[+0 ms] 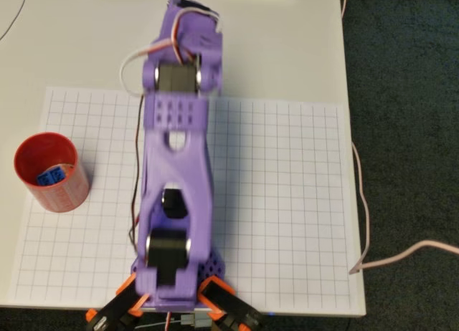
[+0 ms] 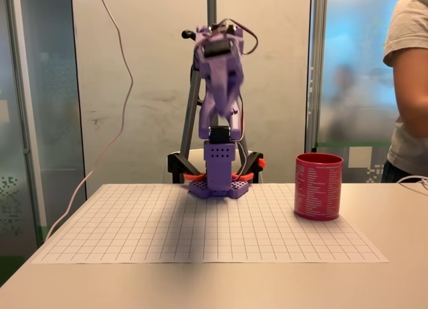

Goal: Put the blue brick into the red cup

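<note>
- Red plastic, the red cup (image 2: 318, 186) stands upright on the gridded sheet (image 1: 287, 202) near the sheet's left edge in the overhead view, right of centre in the fixed view.
- Inside it, seen from overhead, the blue brick (image 1: 50, 176) lies on the bottom, so the placement looks done.
- Behind, the purple arm (image 1: 176, 195) is raised and reaches out over the sheet from its base at the sheet's edge, well apart from the cup.
- The gripper (image 2: 215, 48) is raised high and blurred; its jaws are closed.
- Risk is slight: a sideways swing of the arm could clip the cup's rim and tip the brick out.
- A person (image 2: 409, 81) stands beyond the table's far corner and could nudge the cup.
</note>
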You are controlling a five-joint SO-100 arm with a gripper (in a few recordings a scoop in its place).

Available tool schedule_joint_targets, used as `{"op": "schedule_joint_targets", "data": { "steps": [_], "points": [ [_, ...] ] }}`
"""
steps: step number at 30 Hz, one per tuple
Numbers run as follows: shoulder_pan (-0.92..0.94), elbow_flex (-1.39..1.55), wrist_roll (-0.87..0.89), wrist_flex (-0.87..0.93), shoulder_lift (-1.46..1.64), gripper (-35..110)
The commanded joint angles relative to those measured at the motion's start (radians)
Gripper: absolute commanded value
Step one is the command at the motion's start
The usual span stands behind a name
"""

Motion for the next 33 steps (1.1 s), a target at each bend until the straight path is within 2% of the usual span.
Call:
{"op": "schedule_joint_targets", "data": {
  "steps": [1, 5, 16, 19, 27, 33],
  "points": [
    [0.051, -0.026, -0.011, 0.097, 0.272, 0],
    [0.048, -0.018, -0.048, 0.229, 0.463, 0],
    [0.014, 0.155, -0.077, 0.348, 0.732, 0],
    [-0.02, 0.245, -0.067, 0.313, 0.732, 0],
    [-0.041, 0.755, -0.087, 0.224, 0.732, 0],
    [-0.041, 0.965, -0.06, 0.201, 0.732, 0]
  ]
}}
